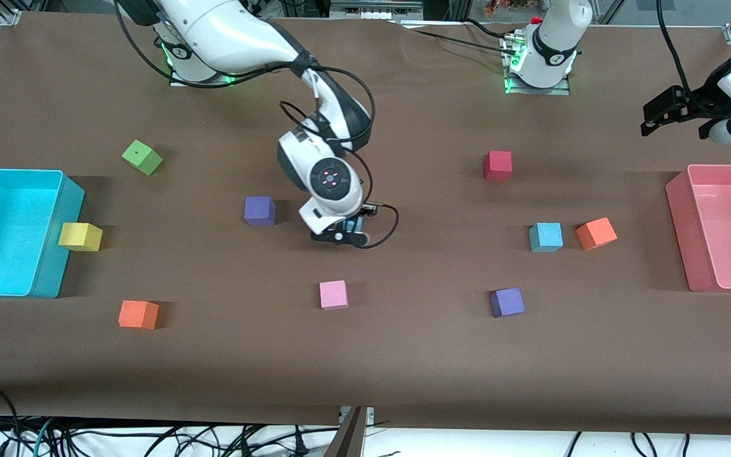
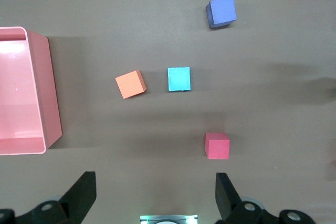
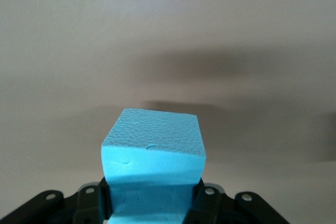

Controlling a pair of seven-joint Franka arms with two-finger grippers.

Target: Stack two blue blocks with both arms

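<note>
The right gripper (image 1: 342, 236) is clamped on one sky-blue foam cube (image 3: 152, 153), which sits squarely between the jaws with its forward faces exposed; this grip suits carrying the cube to a stacking site, since the cube's underside is left free to seat on another. In the front view the cube is almost wholly hidden by the wrist, showing only as a sliver of blue at the fingers, low over the middle of the brown table (image 1: 403, 355), with a purple cube (image 1: 259, 211) beside it toward the right arm's end. The held cube is clear of the surface. The second sky-blue cube (image 1: 546, 237) rests on the table toward the left arm's end, just beside an orange cube (image 1: 596, 233) but apart from it, with a red cube (image 1: 497, 165) farther from the front camera and another purple cube (image 1: 507, 302) nearer to it. The left gripper (image 1: 664, 111) waits high over the table near the pink bin (image 1: 679, 216), fingers spread wide and empty. Judgement: the resting cube's free top face makes it the likely base.
</note>
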